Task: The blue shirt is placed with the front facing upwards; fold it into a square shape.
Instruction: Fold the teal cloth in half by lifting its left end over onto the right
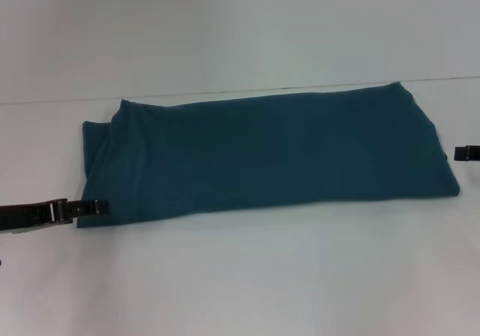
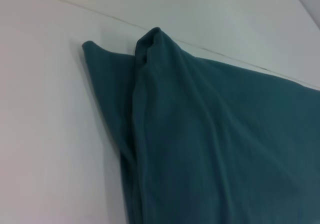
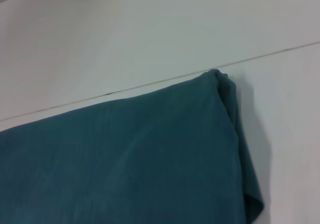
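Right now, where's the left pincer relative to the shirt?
In the head view the left pincer is at the near-left corner of the blue shirt, which lies as a long folded band across the white table.

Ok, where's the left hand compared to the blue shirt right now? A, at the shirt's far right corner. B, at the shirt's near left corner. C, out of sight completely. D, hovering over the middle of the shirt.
B: in the head view the left hand sits at the near left corner of the blue shirt, which lies as a long folded strip.
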